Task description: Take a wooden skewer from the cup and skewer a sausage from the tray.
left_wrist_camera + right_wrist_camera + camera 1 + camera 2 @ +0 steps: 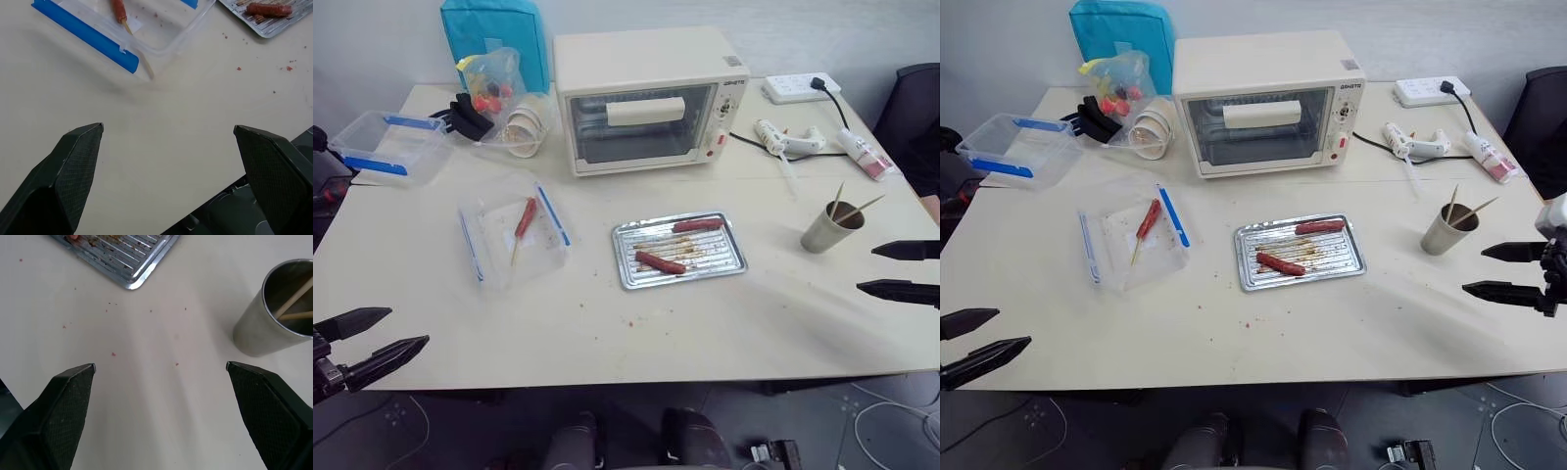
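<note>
- Sausage (660, 262): thin, dark red-brown, lying on the ridged silver tray (729, 265).
- Wooden skewer (860, 208): pale, upright in the cup (822, 233).
- Left pincer (374, 336) and right pincer (903, 269): fully spread, empty.

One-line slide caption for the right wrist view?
Open right gripper hovers over the table, with the cup holding wooden skewers ahead and the tray corner beyond.

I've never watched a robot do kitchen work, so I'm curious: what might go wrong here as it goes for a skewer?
The cup is small and light-looking, so the open right end effector beside it might tip it.

The wooden skewers are very thin and lean apart, so a pinch may miss.

The sausage lies loose on the tray and could roll when poked.
</note>
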